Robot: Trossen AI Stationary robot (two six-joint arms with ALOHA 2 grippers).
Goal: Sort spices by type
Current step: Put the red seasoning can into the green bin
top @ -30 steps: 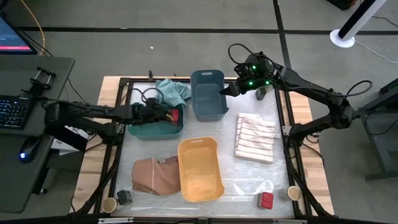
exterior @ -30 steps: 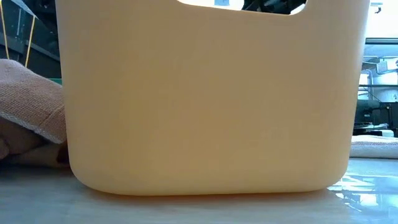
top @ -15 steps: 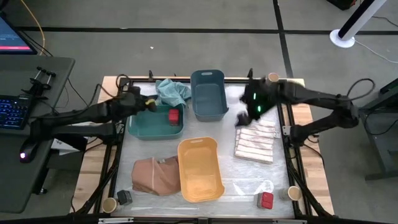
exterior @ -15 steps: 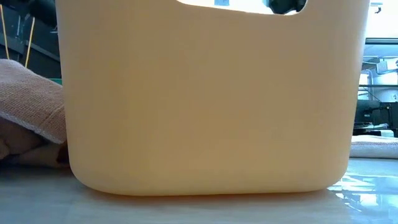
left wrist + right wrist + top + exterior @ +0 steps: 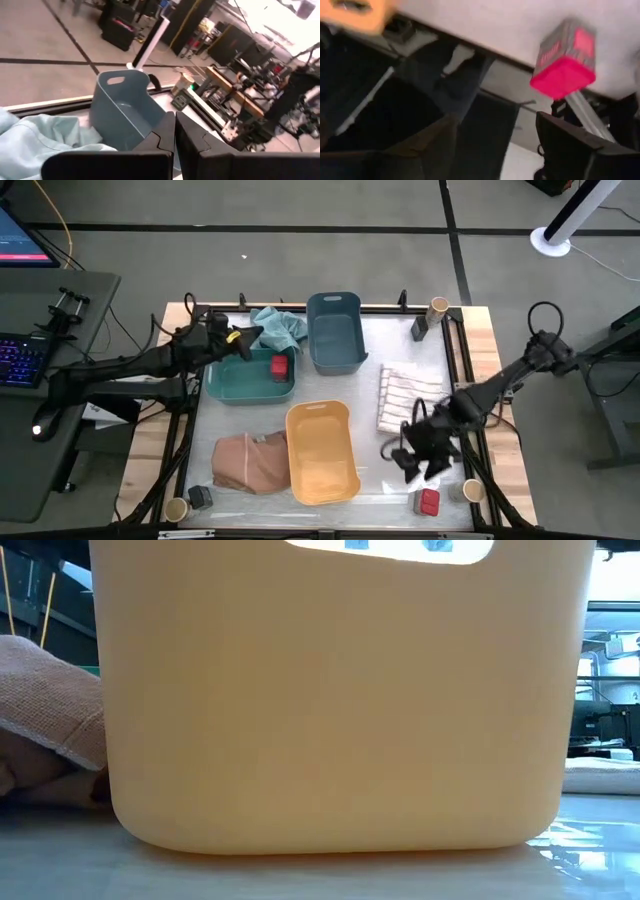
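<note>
High view: sorting barely begun
One red box (image 5: 279, 366) in green bin (image 5: 232, 388); left gripper (image 5: 236, 337) fingers clenched, right gripper (image 5: 413, 463) fingers spread above red box (image 5: 428, 501)

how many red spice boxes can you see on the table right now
2. One red spice box lies inside the green bin; the other red spice box sits at the table's near right corner, just below the right gripper. More may be hidden inside bins.
</note>
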